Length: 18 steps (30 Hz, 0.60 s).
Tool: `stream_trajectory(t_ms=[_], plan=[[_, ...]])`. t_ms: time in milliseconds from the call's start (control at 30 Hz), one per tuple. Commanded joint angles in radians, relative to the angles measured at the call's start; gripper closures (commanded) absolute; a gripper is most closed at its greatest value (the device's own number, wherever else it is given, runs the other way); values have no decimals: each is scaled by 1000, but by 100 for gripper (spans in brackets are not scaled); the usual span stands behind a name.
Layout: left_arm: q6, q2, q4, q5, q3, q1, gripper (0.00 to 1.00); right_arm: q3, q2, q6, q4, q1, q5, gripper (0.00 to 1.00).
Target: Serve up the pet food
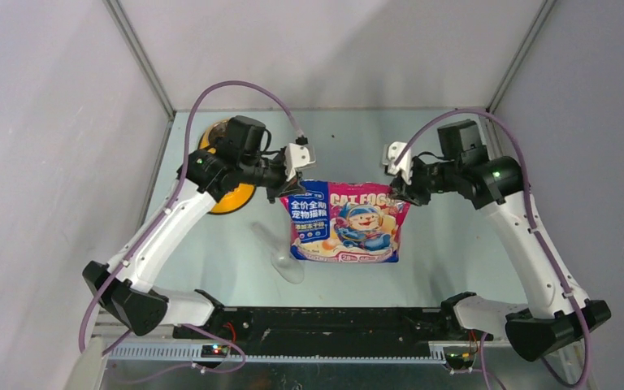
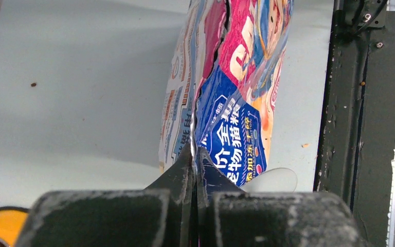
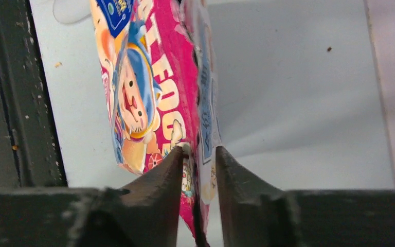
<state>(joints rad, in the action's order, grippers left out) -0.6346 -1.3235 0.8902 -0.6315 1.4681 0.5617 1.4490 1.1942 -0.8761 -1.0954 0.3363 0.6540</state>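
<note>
Left hand point(image 2: 194, 154) gripped a bag point(image 1: 345, 223) corner, right hand's fingers were open around the bag's edge; uneven pulling could rip it, dumping pet food beneath them.

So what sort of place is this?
Probably a lab robot cell, not a home: plain grey partition walls box in the table, cabled arms bolted to a black rail, a staged cat food bag.
</note>
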Motion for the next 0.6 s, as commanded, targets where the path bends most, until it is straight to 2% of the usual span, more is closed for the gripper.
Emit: stream_trajectory(t_ms=[0, 133, 267, 567], plan=[[46, 70, -7, -2, 19, -33, 100, 39, 36, 17, 45, 127, -80, 62], [52, 67, -3, -14, 21, -31, 100, 67, 107, 72, 95, 204, -112, 55], [62, 73, -11, -34, 16, -31, 100, 131, 187, 153, 162, 228, -101, 51], [103, 66, -33, -42, 26, -31, 100, 252, 315, 298, 210, 298, -39, 50]])
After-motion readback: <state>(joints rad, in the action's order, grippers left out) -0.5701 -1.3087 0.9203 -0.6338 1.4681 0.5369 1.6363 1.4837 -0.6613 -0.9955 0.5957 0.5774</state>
